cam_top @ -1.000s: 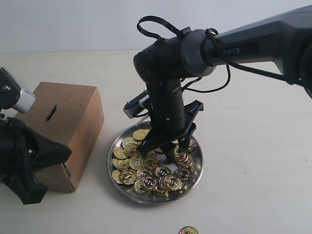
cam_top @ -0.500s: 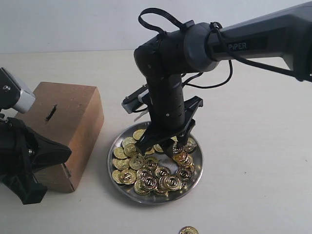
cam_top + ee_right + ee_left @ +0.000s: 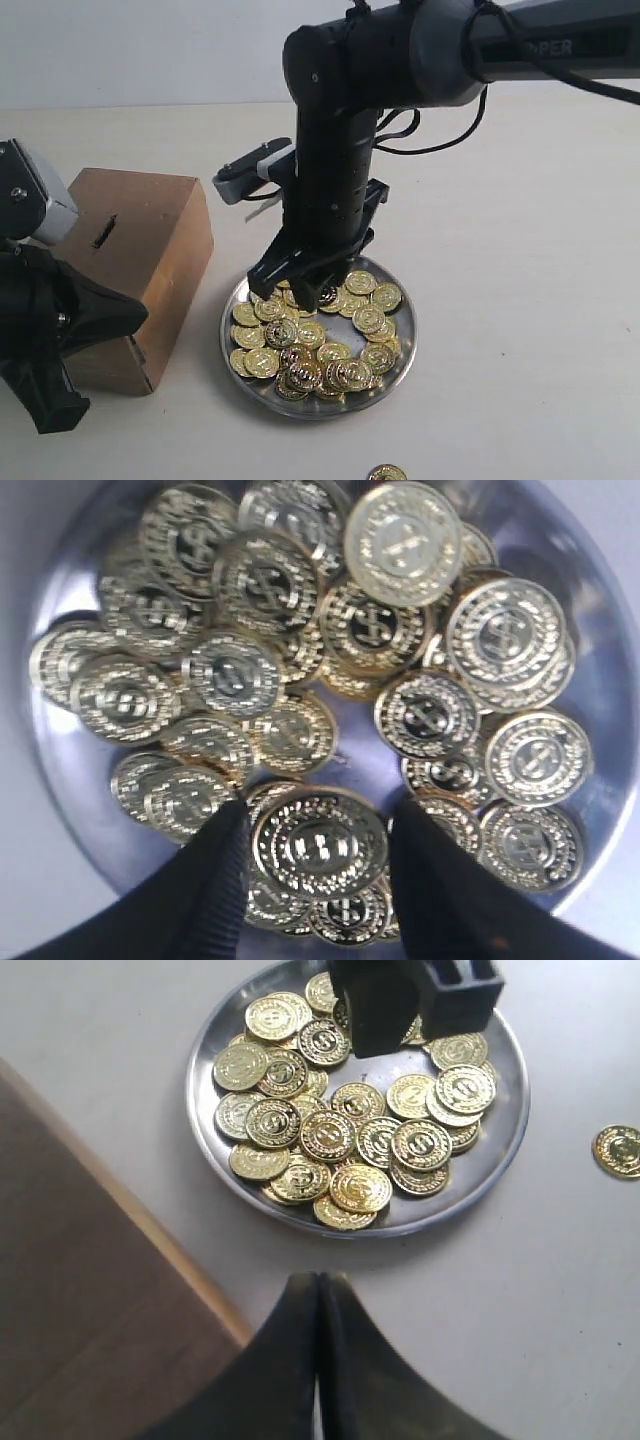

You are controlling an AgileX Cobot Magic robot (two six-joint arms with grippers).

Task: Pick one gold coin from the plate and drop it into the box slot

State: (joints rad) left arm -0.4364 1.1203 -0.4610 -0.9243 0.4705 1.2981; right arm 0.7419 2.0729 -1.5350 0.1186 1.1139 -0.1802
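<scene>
My right pincer (image 3: pixel 306 291) grips one gold coin (image 3: pixel 320 845) over the single round silver metal plate (image 3: pixel 340 409) mid-bench, which holds more coins than I can count. My left pincer (image 3: pixel 318 1300) is clenched and empty. One brown cardboard box (image 3: pixel 150 240) with one dark slot (image 3: pixel 103 232) sits near the left edge, and one stray coin (image 3: pixel 386 473) lies at the near edge.

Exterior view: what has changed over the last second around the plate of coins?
The right tool has lifted out of the coin pile and shifted toward the box side of the plate. The right wrist view shows a gold coin pinched between its fingers. The box, plate, the stray coin on the table and the shut left tool are roughly where they were.
</scene>
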